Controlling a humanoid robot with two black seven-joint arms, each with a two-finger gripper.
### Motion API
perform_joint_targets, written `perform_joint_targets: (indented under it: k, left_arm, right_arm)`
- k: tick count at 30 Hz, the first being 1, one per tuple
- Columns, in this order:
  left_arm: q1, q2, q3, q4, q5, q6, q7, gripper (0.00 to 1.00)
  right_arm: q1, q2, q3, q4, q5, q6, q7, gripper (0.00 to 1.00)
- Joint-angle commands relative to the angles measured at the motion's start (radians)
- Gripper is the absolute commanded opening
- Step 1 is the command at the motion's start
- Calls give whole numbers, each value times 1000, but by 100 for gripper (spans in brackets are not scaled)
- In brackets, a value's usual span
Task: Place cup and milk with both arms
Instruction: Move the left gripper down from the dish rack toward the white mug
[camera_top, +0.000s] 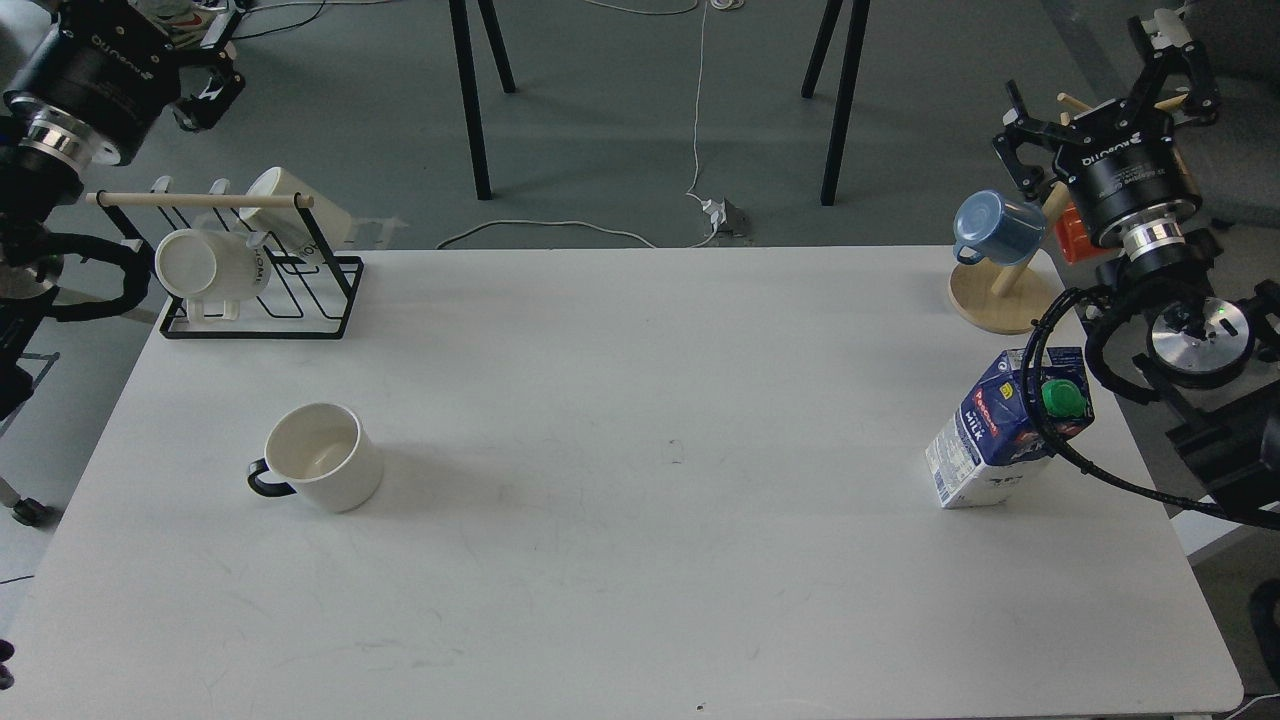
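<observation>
Smooth white table (640, 560): squat ceramic cup (324, 457), boxy gable-top milk (1003, 432).

Bare table (640, 420) between cup (322, 457), milk (1005, 428)

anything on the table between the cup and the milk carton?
No. In the head view, the tabletop between the cup and the milk carton is bare, apart from faint scuff marks.

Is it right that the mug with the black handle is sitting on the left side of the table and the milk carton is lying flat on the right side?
Not quite. The head view shows the milk carton standing upright on the right side of the table, not lying flat. The mug with the black handle does sit on the left side.
</observation>
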Motion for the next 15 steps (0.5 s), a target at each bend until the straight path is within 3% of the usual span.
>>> perform_joint_targets:
  k: [1,3,7,8,12,15]
  left_arm:
    - [12,121,52,-153,145,0,-3,97]
    - [37,185,62,-222,260,0,-18,92]
    - [92,285,65,-332,628,0,-177,88]
    - [103,294,63,-349,712,0,-194,88]
    - [170,296,63,-366,1045,0,-208,86]
    - [221,288,66,-366,1254,68,-210,83]
  right_arm:
    - [-2,-7,2,0,0,0,0,100]
    - [-4,-7,2,2,0,0,0,100]
    - [-10,-14,10,22,0,0,1,100]
    - [-13,-17,13,25,0,0,1,100]
    - [-21,-22,18,26,0,0,1,100]
    - [-22,-28,28,28,0,0,1,100]
